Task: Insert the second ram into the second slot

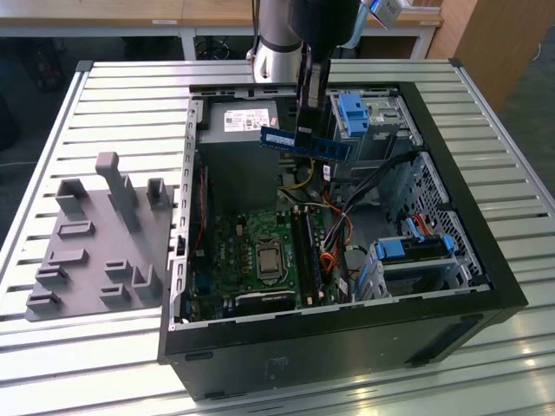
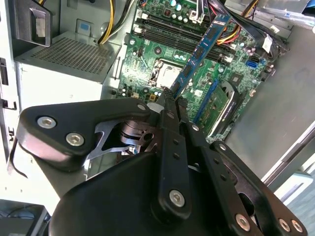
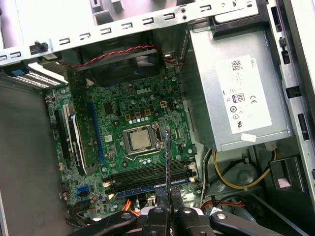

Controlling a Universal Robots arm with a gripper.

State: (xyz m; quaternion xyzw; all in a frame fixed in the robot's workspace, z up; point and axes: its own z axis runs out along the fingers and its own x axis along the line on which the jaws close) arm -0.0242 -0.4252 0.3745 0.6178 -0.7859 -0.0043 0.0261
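My gripper hangs above the open computer case, shut on the second ram, a long blue stick held level over the case's far half. In the second wrist view the ram juts out from my gripper over the motherboard. It appears edge-on in the first wrist view, the ram rising from my gripper. The dark memory slots lie beside the processor socket. One slot holds a blue stick. The slots are well below the held ram.
A grey power supply fills the case's far corner. Blue drive caddies and orange cables crowd the exterior view's right. A grey holder fixture stands on the slatted table at the left.
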